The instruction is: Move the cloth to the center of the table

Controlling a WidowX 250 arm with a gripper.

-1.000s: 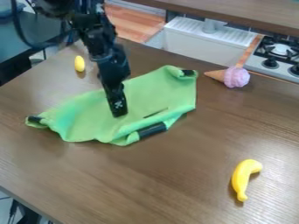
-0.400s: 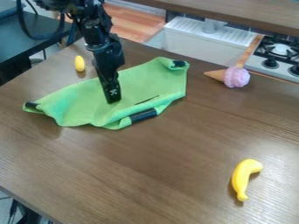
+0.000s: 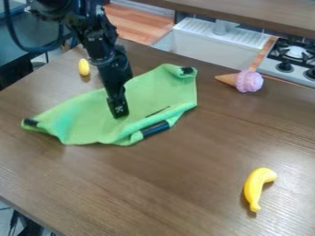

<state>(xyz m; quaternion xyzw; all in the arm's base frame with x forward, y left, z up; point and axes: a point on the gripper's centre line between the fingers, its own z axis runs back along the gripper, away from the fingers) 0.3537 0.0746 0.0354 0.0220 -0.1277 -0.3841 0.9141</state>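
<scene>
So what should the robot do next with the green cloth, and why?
I think it should slide the cloth a little toward the banana. The gripper is already down at the cloth's middle, and the cloth lies toward the table's far left, with bare wood between it and the banana.

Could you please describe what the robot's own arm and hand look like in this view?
The arm is black, built of chunky, angular jointed segments. A dark cable hangs in a wide loop beside its upper part. The hand is black too, long and narrow, with a small whitish marking near its lower end.
</scene>
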